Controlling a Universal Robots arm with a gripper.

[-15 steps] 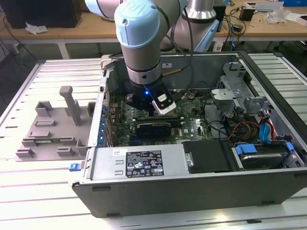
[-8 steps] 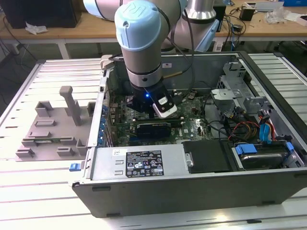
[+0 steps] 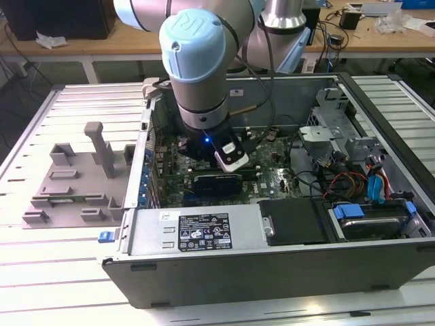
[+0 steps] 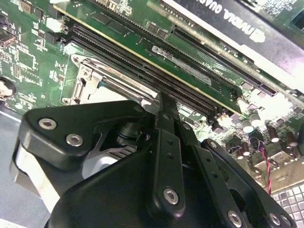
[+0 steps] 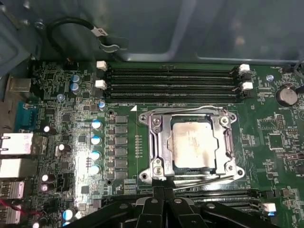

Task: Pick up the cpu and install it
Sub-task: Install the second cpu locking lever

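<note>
The cpu (image 5: 194, 142), a square chip with a silver top, lies flat in the motherboard socket in the first wrist view. The socket's metal frame (image 5: 156, 142) surrounds it, with wire levers along two sides. My gripper (image 5: 160, 190) is shut, its black fingers pressed together with nothing visible between them. The tips are at the socket frame's edge, just beside the cpu. In the second wrist view the shut gripper (image 4: 164, 102) meets the socket frame (image 4: 88, 78) and hides part of the chip. In the exterior view the arm (image 3: 197, 75) reaches down into the open computer case over the motherboard.
Black memory slots (image 5: 171, 83) run along the socket's far side and a graphics card (image 3: 216, 182) lies on its other side. A power supply (image 3: 197, 231), cables and a drive cage (image 3: 333, 129) crowd the case. A grey fixture (image 3: 75, 176) stands on the table at the exterior view's left.
</note>
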